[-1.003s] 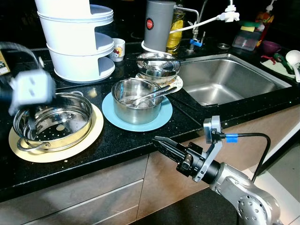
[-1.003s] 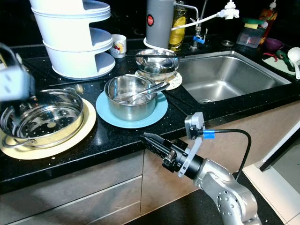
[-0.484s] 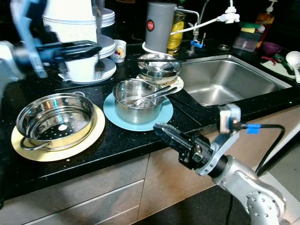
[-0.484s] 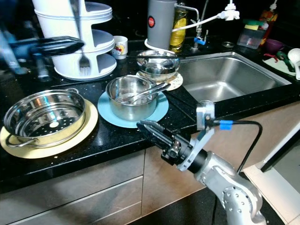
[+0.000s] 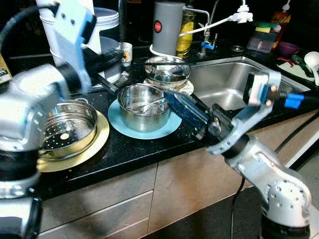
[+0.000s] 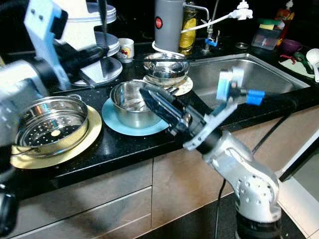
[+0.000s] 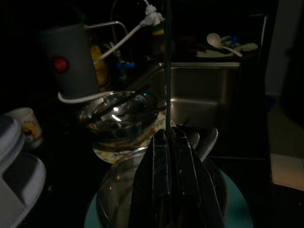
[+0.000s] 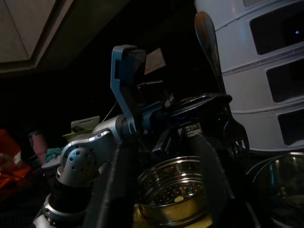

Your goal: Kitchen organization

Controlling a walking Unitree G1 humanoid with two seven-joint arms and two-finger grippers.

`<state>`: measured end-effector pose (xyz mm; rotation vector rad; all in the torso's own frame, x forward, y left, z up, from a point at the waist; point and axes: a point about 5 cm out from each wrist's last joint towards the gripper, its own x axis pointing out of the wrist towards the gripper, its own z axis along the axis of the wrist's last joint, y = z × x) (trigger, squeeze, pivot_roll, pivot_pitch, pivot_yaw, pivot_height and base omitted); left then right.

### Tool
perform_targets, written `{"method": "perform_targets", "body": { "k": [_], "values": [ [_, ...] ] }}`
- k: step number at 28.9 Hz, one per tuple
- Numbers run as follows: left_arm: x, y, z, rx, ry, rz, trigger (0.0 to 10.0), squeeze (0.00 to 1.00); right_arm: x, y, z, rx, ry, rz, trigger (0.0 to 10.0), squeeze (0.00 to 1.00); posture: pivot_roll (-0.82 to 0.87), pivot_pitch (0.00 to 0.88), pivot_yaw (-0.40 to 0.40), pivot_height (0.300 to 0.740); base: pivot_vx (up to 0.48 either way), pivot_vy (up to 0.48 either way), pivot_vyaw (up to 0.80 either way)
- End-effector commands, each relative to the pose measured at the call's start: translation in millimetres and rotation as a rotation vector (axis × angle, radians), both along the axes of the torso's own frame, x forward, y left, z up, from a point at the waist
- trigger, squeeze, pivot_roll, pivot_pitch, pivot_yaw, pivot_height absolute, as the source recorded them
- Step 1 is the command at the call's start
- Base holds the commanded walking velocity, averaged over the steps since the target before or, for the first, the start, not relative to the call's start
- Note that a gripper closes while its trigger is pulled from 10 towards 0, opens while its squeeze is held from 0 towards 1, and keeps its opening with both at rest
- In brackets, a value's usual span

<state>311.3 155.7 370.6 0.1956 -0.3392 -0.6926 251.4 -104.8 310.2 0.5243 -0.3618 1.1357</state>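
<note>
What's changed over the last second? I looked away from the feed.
The right gripper rose from below the counter edge and now hovers in front of the saucepan on the blue plate. The left gripper, shut on a fork, swung in from the far left and now hangs between the white tiered rack and the steamer pot. The pots, plates, bowl and sink stayed where they were.

**Bright head views with motion blur, very dark wrist views**

The two head views are evenly lit from above, with glare on the steel sink (image 5: 234, 84) and the perforated steamer pot (image 5: 67, 129). The left arm (image 5: 35, 107) is smeared by motion blur; the right gripper (image 6: 157, 107) is softly blurred. Both wrist views are very dim, with faint highlights on a steel bowl (image 7: 118, 114) and a white tiered rack (image 8: 266, 71).
</note>
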Motion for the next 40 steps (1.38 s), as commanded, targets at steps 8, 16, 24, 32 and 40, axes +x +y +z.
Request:
{"method": "perform_targets", "body": {
  "k": [8, 16, 24, 32, 40],
  "values": [
    [-24.1, 0.1, -14.6, 0.116, 0.147, -0.234, 0.0, 0.0, -0.3, 4.5, 8.3, -0.009, 0.009, 0.053, 10.0, 1.0, 0.0, 0.125, -0.025, 0.74, 0.0, 0.0, 0.0],
    [-42.5, -3.0, -20.2, 0.058, 0.233, -0.359, 0.0, 0.0, -1.9, 7.7, 10.4, -0.043, 0.015, 0.085, 10.0, 0.0, 0.0, 0.128, -0.034, 0.74, 0.0, 0.0, 0.0],
    [-51.6, -2.8, -29.0, 0.058, 0.284, -0.409, 0.0, 0.0, -7.6, 13.6, 11.3, -0.042, 0.012, 0.174, 10.0, 0.0, 0.0, 0.132, -0.041, 0.74, 0.0, 0.0, 0.0],
    [-57.0, -9.1, -39.0, 0.05, 0.328, -0.45, 0.0, 0.0, -6.9, 27.7, 0.8, -0.21, -0.018, 0.132, 10.0, 0.0, -0.01, 0.136, -0.046, 0.74, 0.0, 0.0, 0.0],
    [-65.6, -10.7, -43.1, 0.061, 0.332, -0.488, 0.0, 0.0, 4.3, 35.2, -5.5, -0.272, -0.009, 0.075, 10.0, 0.0, -0.01, 0.134, -0.055, 0.74, 0.0, 0.0, 0.0]
  ]
}}
